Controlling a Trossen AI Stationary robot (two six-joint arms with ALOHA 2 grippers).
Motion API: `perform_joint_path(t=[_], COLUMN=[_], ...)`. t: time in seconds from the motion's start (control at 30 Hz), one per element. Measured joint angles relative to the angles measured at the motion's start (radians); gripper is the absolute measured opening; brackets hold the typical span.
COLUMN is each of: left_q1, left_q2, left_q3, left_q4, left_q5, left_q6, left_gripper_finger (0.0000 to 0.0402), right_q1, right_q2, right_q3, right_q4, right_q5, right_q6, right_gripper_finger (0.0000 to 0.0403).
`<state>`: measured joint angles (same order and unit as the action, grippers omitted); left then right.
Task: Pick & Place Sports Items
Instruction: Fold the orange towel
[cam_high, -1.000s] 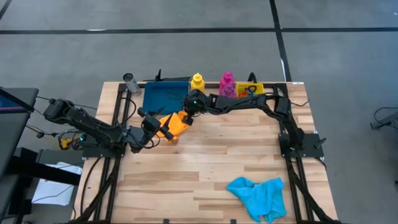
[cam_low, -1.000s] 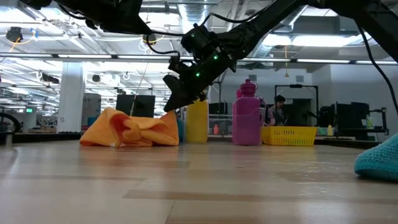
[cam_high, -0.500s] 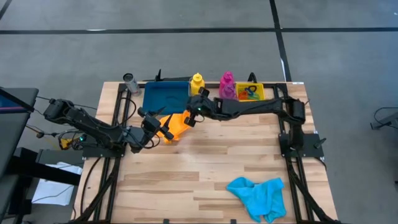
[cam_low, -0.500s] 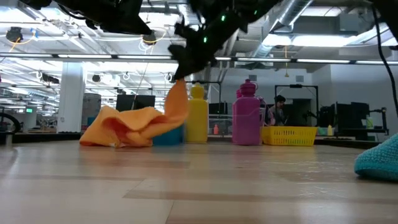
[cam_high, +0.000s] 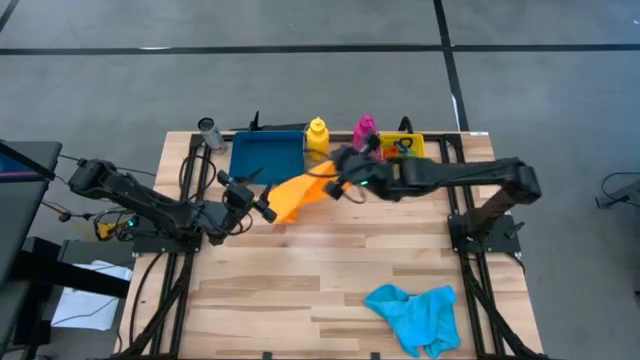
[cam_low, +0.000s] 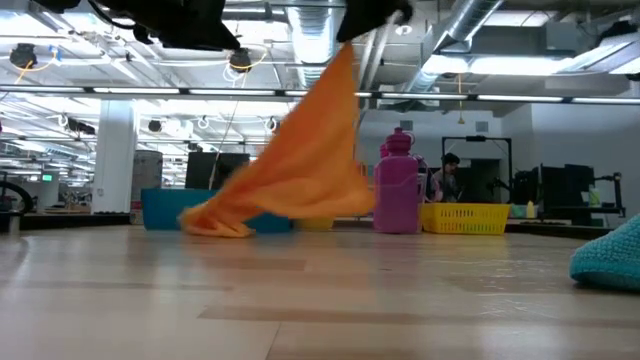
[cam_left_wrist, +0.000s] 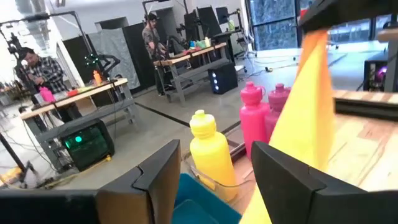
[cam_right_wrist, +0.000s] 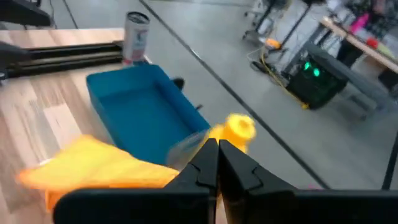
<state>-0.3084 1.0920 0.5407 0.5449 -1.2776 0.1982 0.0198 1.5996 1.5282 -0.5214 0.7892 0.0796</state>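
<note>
Right claw (cam_high: 338, 186), pinched shut on one corner of the orange cloth (cam_high: 296, 194), has that corner raised above the worktop (cam_high: 330, 270) while the cloth's far end trails down and rests on the wood just in front of the blue tray (cam_high: 266, 156). My left claw (cam_high: 262, 208) waits raised at the cloth's other side, fingers parted and holding nothing. Nearest me, well apart from all this, the cyan cloth (cam_high: 415, 312) lies crumpled at the front right of the worktop. I judge the main risk to be the thin corner grip: the hanging weight could pull the cloth free, or the trailing end could drag and snag on the left claw or the tray's rim. Behind the cloth stand the yellow bottle (cam_high: 317, 134) and the magenta bottle (cam_high: 365, 133), close enough that a swinging fold might tip them. Beside them the yellow bin (cam_high: 410, 146) holds coloured rings. At the back left corner stands a small grey can (cam_high: 208, 131).
</note>
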Motion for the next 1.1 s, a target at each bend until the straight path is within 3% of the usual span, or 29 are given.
perform_joint_path(t=[0.17, 0.23, 0.43, 0.63, 0.8, 0.93, 1.1], left_q1=[-0.006, -0.007, -0.007, -0.007, -0.002, 0.017, 0.066], left_q2=[-0.018, -0.017, 0.016, 0.156, 0.363, 0.519, 0.644], left_q3=[0.0, 0.001, 0.0, 0.0, 0.0, 0.009, 0.074], left_q4=[-0.005, -0.021, -0.115, -0.116, 0.027, 0.19, 0.253], left_q5=[0.03, 0.098, 0.439, 0.596, 0.622, 0.621, 0.653], left_q6=[-0.08, -0.102, -0.173, -0.181, -0.16, -0.016, 0.056], left_gripper_finger=[0.019, 0.019, 0.019, 0.019, 0.0194, 0.0209, 0.0234], right_q1=[0.007, 0.007, 0.006, 0.005, 0.005, 0.005, 0.005], right_q2=[-0.112, -0.131, -0.132, -0.13, -0.13, -0.128, -0.127], right_q3=[0.001, 0.0, -0.001, -0.001, -0.001, -0.001, -0.001], right_q4=[-0.106, -0.151, -0.204, -0.216, -0.216, -0.217, -0.241], right_q5=[0.011, 0.009, 0.012, 0.012, 0.012, 0.012, 0.012], right_q6=[0.104, 0.117, 0.116, 0.096, 0.089, 0.089, 0.089], right_gripper_finger=[0.0, 0.0, 0.0, 0.0, 0.0, 0.0, 0.0])
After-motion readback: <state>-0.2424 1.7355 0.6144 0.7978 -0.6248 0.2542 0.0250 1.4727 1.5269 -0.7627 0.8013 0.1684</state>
